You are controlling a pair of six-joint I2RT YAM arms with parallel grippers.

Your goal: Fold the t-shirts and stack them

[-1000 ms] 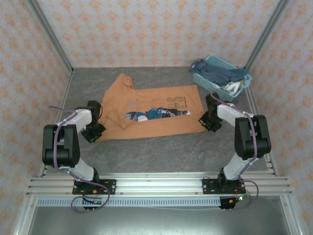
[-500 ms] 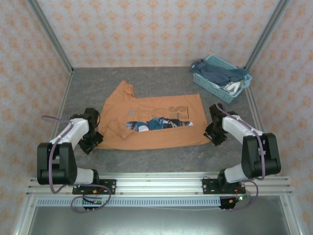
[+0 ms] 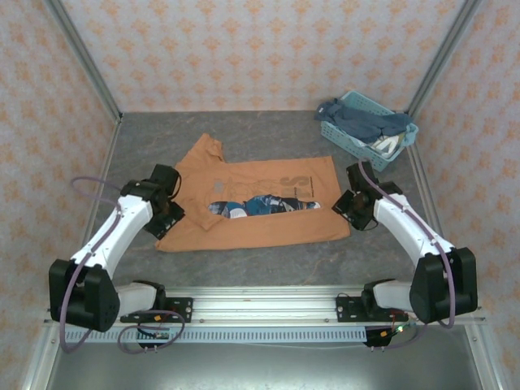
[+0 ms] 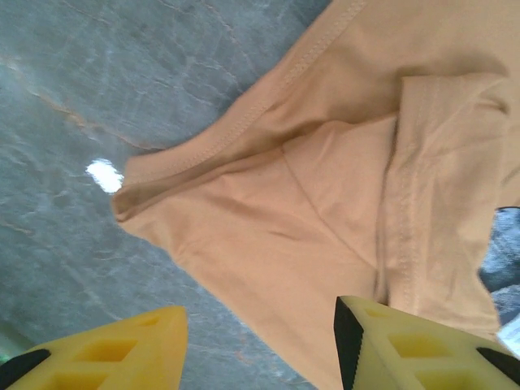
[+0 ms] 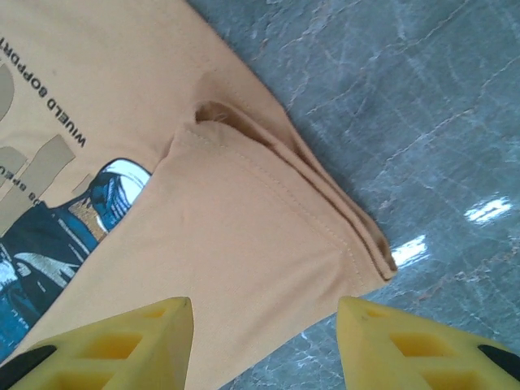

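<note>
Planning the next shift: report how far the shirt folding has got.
Done: the orange t-shirt lies on the table, near edge folded up over part of its print. In hand: left gripper and right gripper hang over its near corners, jaws open, holding nothing. Left: further folds, then the dark blue and white tees in the basket; no stack yet.

The orange t-shirt [image 3: 268,231] is matt cloth, the grey table [image 3: 268,134] smooth and glossy.
</note>
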